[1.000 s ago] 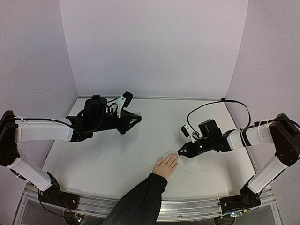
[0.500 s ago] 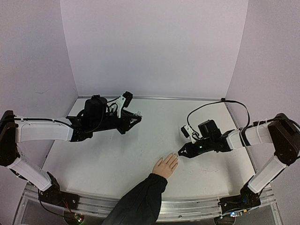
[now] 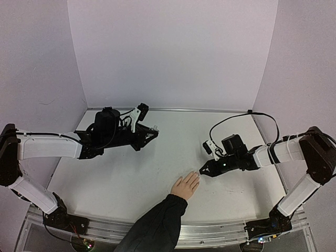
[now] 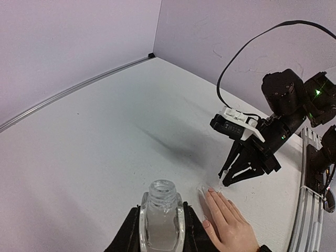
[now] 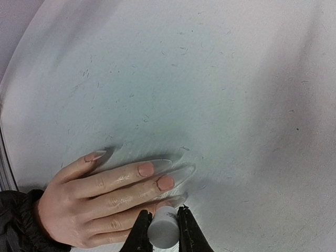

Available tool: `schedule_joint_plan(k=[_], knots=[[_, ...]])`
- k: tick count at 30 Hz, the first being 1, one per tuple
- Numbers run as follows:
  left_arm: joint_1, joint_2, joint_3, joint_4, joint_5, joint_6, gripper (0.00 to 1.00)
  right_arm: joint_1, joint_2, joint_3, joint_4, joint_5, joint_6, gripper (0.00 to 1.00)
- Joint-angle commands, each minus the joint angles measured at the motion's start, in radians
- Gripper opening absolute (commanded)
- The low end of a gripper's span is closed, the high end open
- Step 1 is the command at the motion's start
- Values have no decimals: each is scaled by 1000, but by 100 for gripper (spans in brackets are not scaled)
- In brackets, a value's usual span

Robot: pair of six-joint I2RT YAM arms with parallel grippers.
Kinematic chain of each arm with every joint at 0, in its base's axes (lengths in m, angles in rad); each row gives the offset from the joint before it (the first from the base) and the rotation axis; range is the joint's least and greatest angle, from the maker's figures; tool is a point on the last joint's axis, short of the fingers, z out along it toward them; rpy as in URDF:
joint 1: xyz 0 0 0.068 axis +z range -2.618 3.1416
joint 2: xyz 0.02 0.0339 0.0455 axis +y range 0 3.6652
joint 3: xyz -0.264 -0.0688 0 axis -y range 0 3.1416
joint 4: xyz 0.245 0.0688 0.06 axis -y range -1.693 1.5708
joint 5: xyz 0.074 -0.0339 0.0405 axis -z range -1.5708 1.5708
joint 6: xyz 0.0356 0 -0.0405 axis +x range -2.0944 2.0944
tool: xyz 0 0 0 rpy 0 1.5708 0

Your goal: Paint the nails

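Nails lie beside white cap in right fingers.

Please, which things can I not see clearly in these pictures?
1. Right wrist view: whatever is under the white cap is hidden by the cap and the jaws.
2. Left wrist view: the bottle is cut off by the bottom edge, its sides covered by the jaws.
3. Top view: the nails are too small to judge any paint.
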Motion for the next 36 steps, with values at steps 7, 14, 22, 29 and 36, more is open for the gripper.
schedule_joint_plan(k=[7, 14, 22, 29, 36], knots=[[-5, -34, 5, 61, -5, 3, 0, 6, 24, 40, 5, 17, 13, 0], [-5, -34, 5, 61, -6, 3, 0, 6, 23, 43, 7, 22, 17, 0], [-5, -31, 5, 62, -6, 5, 0, 7, 22, 46, 19, 39, 25, 0], [-5, -32, 4, 61, -5, 5, 0, 6, 7, 54, 23, 88, 46, 0], [-5, -49, -3, 62, -5, 2, 0, 6, -53, 48, -27, 83, 26, 0]])
